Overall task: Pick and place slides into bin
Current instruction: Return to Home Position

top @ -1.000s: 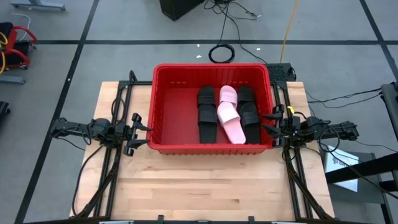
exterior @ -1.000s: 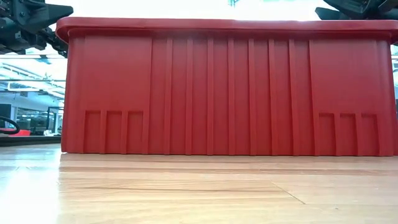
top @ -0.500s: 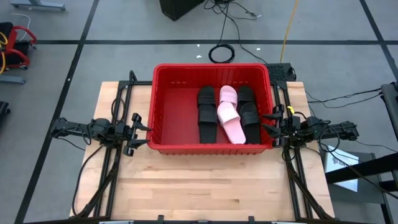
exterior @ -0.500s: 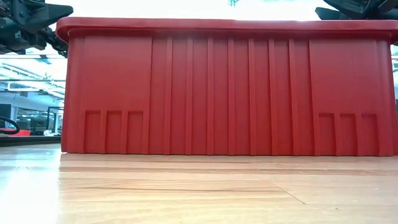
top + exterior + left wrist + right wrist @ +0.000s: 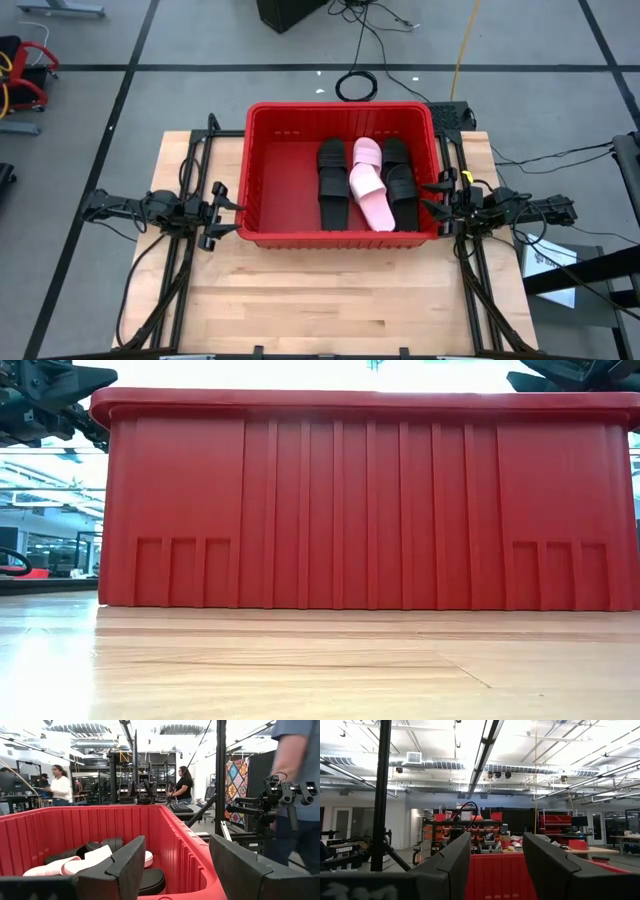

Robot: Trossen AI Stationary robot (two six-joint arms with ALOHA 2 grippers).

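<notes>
The red bin [image 5: 275, 180] stands in the middle of the table; the low view shows its near wall [image 5: 365, 500]. Several slides lie on its floor: black ones [image 5: 333, 182] on the left, two pale pink ones [image 5: 370, 185] in the middle, black ones [image 5: 402, 185] on the right. They also show in the left wrist view [image 5: 95, 860]. My left gripper [image 5: 230, 211] is open and empty just outside the bin's left wall. My right gripper [image 5: 429, 205] is open and empty at the bin's right rim.
Bare wooden table top [image 5: 340, 290] lies in front of the bin. Black frame rails [image 5: 185, 280] run along both table sides. A person [image 5: 295, 780] stands beyond the table's right side, and others [image 5: 60, 782] are farther off in the room. Cables [image 5: 355, 85] lie on the floor behind.
</notes>
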